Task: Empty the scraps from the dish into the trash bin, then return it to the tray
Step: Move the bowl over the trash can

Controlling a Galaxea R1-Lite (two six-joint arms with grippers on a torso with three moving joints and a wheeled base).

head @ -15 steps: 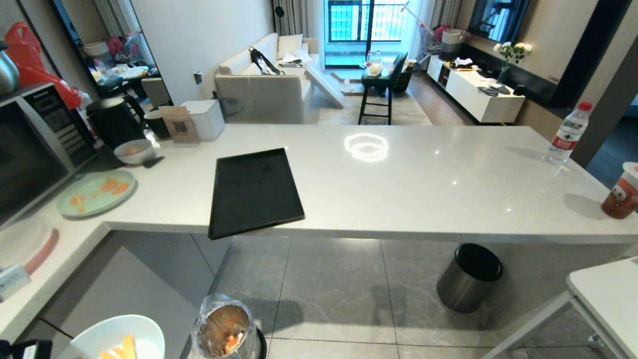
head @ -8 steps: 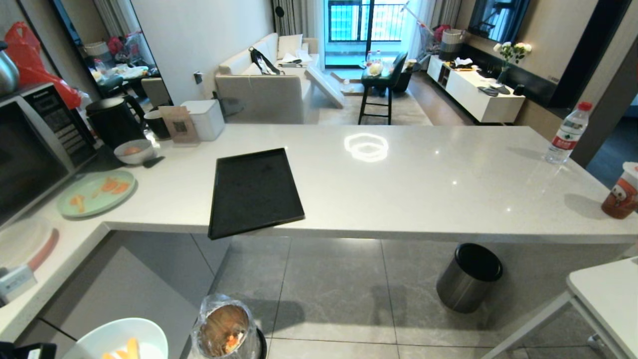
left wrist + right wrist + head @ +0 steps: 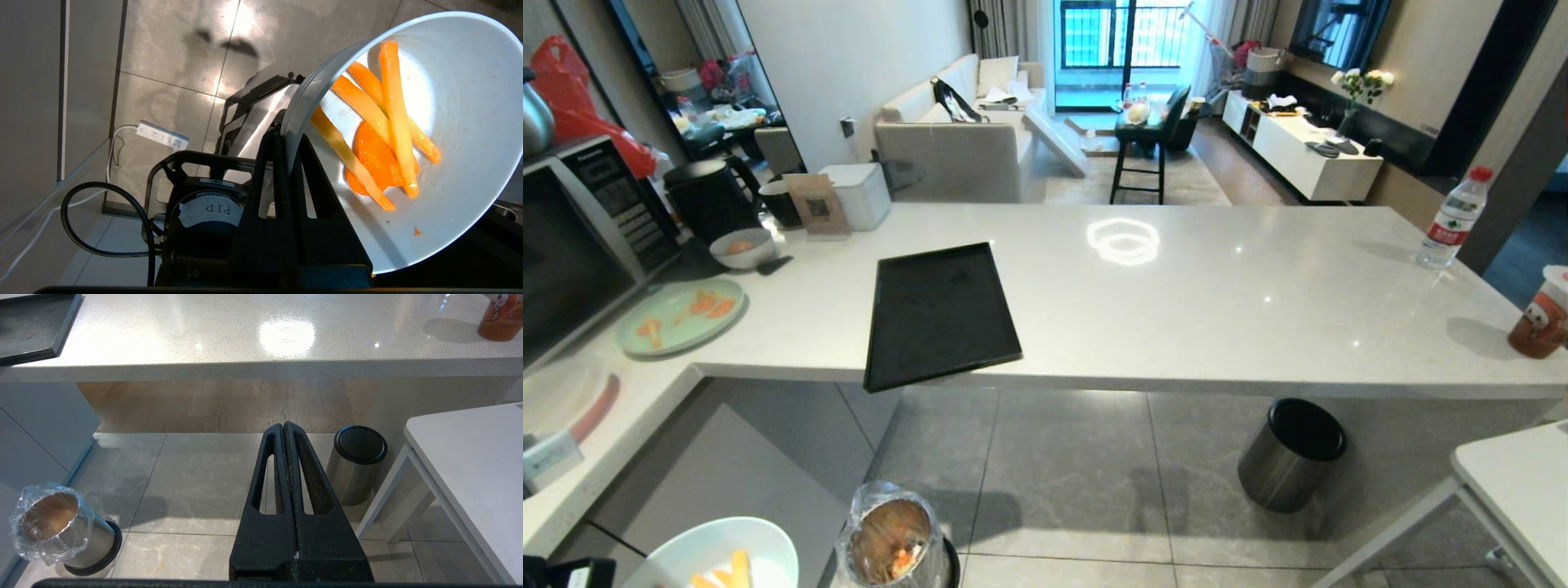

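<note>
An open-plan home: a kitchen with a long speckled white stone tabletop (image 3: 1176,302), a steel microwave oven (image 3: 580,237) and a black electric kettle (image 3: 709,196) opens onto a living room with a pale sofa (image 3: 956,135), a white low cabinet (image 3: 1307,155) and balcony doors (image 3: 1123,45).

**A:** Daylight pours in from the balcony door (image 3: 1123,49) at the far end, so that spot blows out a bit. Ring-shaped ceiling light glare sits on the counter (image 3: 1176,302), and again as a white blob in the right wrist view.

**B:** Yeah, and the head view bends at the edges, straight lines curve. The dark grey bin (image 3: 1290,453) throws a soft shadow on the floor tiles (image 3: 1070,474). In the left wrist view the dish (image 3: 461,171) interior has a hot white patch, sharp enough though.
</note>
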